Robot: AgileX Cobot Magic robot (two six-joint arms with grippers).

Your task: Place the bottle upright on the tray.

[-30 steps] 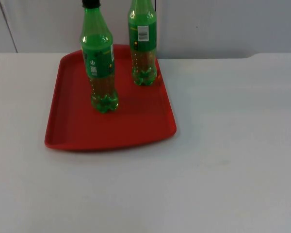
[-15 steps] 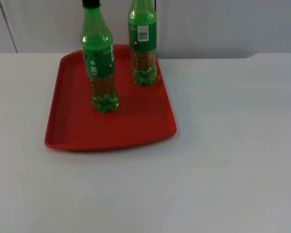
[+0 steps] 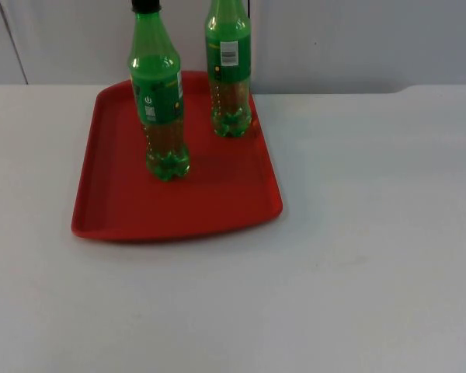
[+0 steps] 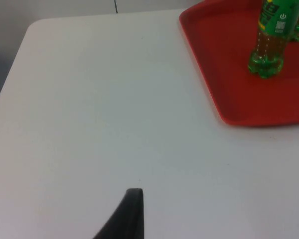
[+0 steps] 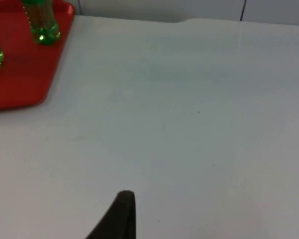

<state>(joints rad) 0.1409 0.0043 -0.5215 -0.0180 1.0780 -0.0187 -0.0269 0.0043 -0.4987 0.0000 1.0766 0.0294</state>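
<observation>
Two green bottles stand upright on the red tray [image 3: 109,206], long axes vertical, necks pointing up. One bottle with the black cap [image 3: 160,93] stands nearer the tray's middle; the other bottle [image 3: 230,70] stands at the tray's far right part, close to the rim and to the grey partition wall [image 3: 357,39]. They are apart, not touching (bases flat on the tray floor). Both rest on the white counter [image 3: 357,256] via the tray. Left tool [image 4: 131,214] hangs over bare counter well apart from the tray; right tool [image 5: 120,216] likewise, on the other side. I cannot tell whether either is spread or closed.
</observation>
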